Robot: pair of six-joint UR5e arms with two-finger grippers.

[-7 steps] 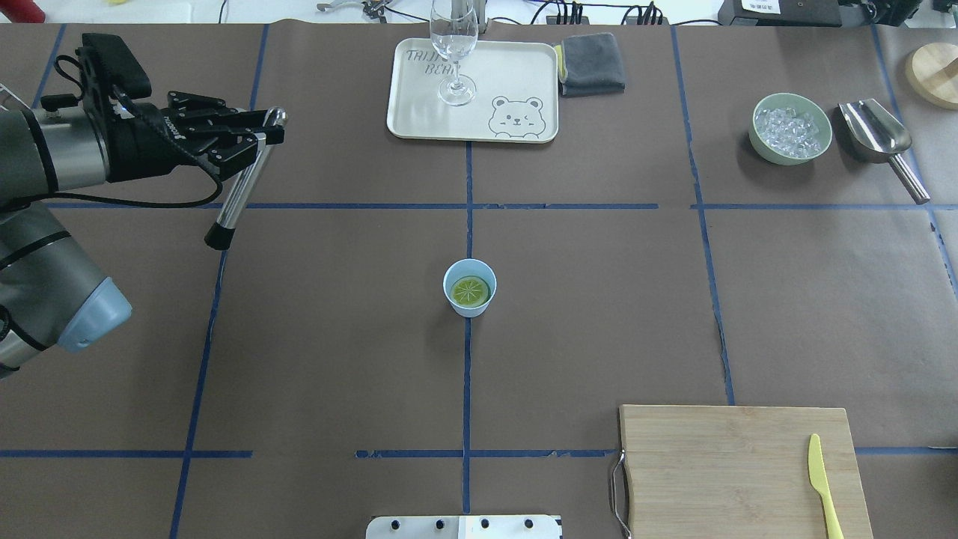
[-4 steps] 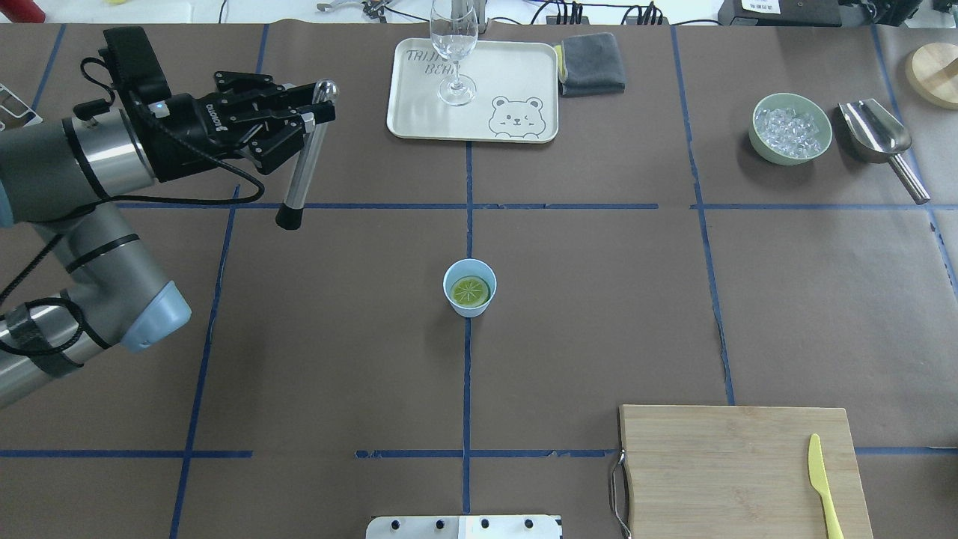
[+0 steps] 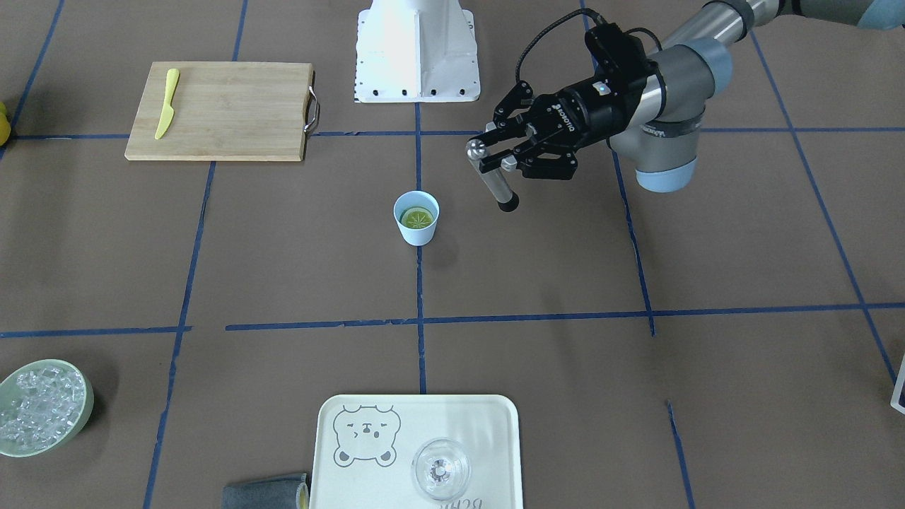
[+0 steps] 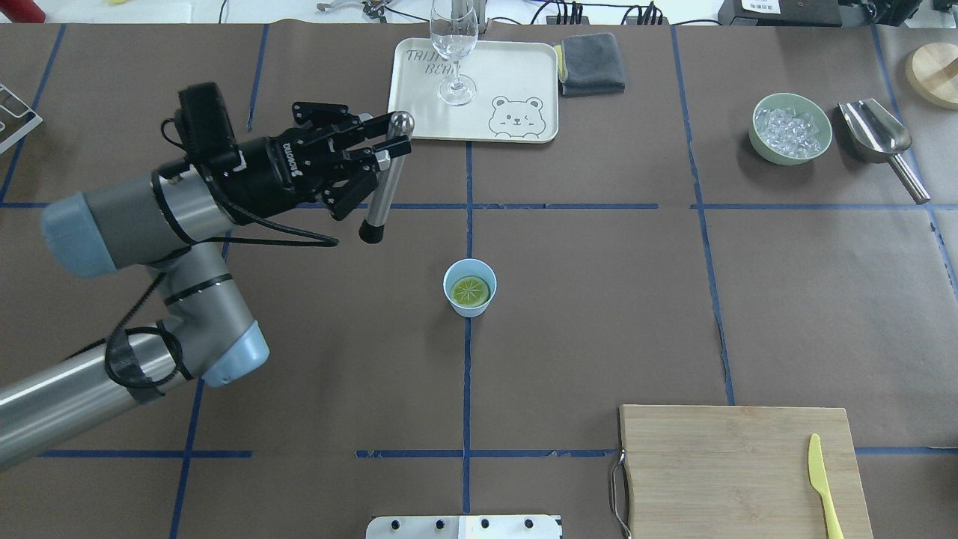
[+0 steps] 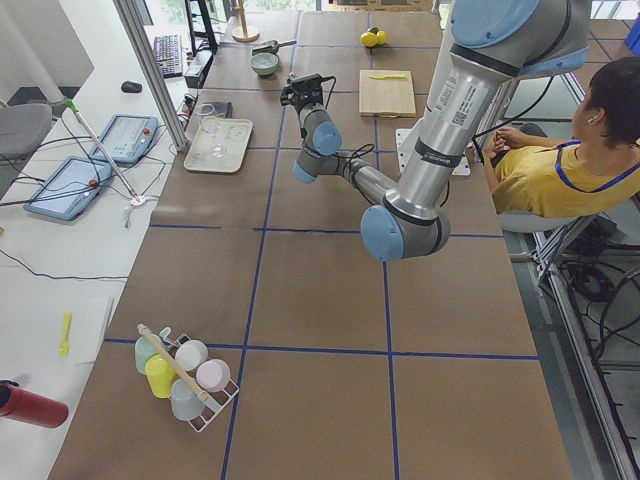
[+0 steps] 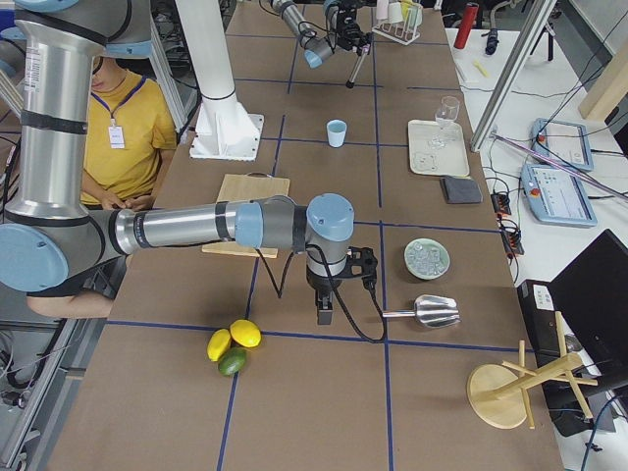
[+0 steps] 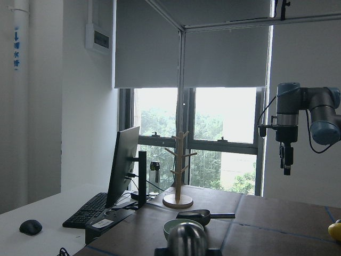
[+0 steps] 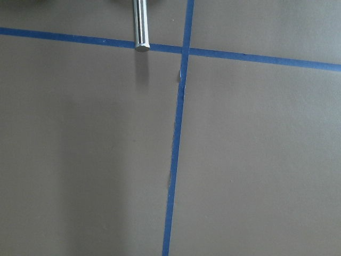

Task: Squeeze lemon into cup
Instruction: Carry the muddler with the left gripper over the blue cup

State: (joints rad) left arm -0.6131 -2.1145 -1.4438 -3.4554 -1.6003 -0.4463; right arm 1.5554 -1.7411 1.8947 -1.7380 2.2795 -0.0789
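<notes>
While left jaws pinch a steel rod [image 4: 383, 187], tip apart from the cup [image 4: 447, 286], right jaws' state is unclear.

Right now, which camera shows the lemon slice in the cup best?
Overhead exterior: it looks down into the cup onto the lemon, segment lines clear. Front-facing shows it smaller, at a slant. Exterior right shows only the cup's outside; the others miss it.

We see the light-blue cup [image 4: 470, 311] standing upright near the frame's centre. The lemon slice [image 4: 471, 291] lies flat inside it, face up.
</notes>
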